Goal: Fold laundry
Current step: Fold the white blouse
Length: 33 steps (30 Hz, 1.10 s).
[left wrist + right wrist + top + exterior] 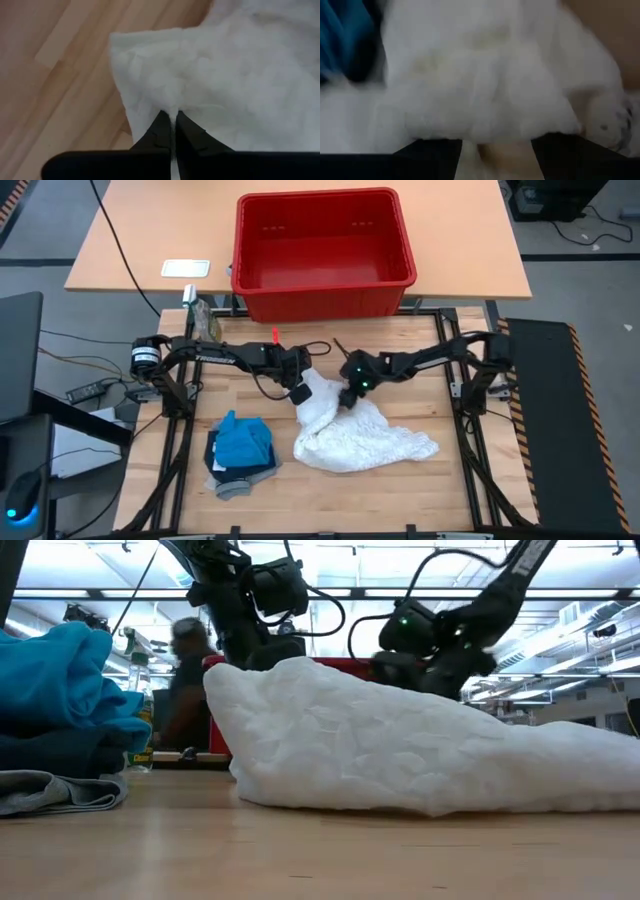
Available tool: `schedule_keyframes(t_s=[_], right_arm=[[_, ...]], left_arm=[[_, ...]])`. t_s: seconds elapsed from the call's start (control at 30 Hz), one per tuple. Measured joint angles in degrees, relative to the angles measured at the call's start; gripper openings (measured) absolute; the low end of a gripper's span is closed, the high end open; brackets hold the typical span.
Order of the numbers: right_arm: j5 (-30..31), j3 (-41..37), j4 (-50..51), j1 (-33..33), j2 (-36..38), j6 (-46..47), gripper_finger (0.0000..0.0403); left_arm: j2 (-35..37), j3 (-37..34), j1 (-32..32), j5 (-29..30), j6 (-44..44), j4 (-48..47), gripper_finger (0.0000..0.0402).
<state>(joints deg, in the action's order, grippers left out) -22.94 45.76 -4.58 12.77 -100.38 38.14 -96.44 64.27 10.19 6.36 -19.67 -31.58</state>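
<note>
My left gripper (173, 125) pinches the white cloth (360, 435). My right gripper (347, 397) is closing on it. The cloth lies crumpled, just right of the stacked blue (243, 440), navy (214, 450) and grey (238, 483) pieces. Only it needs folding, I think.

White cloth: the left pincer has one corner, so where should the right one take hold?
Judging by its spread, grip the white cloth at its upper edge, close beside the left pincer, coming from above on the right. The left pincer pinches one corner, so this gives a second hold.
</note>
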Motion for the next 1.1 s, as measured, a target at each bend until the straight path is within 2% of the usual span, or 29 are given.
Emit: schedule_keyframes(t_s=[0.1,0.2,0.27,0.33,0.37,0.5,0.63,0.8,0.97,1.1], right_arm=[[1.16,0.04,-11.18,1.14,-3.16,3.89,0.0225],[1.36,0.09,-17.85,2.06,-5.84,5.38,0.0185],[1.86,0.11,-18.83,2.54,-6.91,5.35,0.0128],[1.51,0.12,-18.12,3.00,-7.62,4.26,0.0050],[1.20,0.14,-17.99,3.14,-7.80,3.03,0.0027],[2.07,0.12,-13.00,3.17,-5.51,1.66,0.0009],[9.07,0.18,-0.46,3.08,4.91,-2.06,0.0006],[24.51,2.14,20.92,3.09,22.96,-8.72,0.0004],[38.50,11.31,37.47,1.01,38.46,-15.74,0.0002],[44.10,22.68,45.59,-1.25,44.89,-21.14,0.0002]], left_arm=[[0.31,0.21,0.12,-0.01,0.79,-0.53,0.0005],[0.61,1.15,0.46,0.08,1.18,-0.89,0.0003],[0.70,2.21,0.66,0.80,2.12,-2.08,0.0002],[0.70,3.92,0.95,2.77,3.03,-4.36,0.0002],[0.70,4.87,1.11,3.58,3.63,-5.69,0.0002],[0.70,8.40,1.69,5.78,5.89,-10.57,0.0002],[0.70,13.72,1.85,10.55,8.82,-19.66,0.0002],[0.68,23.15,1.85,16.46,12.17,-30.84,0.0001],[0.66,37.43,1.36,20.24,15.59,-37.27,0.0001],[0.66,51.39,-0.16,22.63,20.12,-38.82,0.0001]])
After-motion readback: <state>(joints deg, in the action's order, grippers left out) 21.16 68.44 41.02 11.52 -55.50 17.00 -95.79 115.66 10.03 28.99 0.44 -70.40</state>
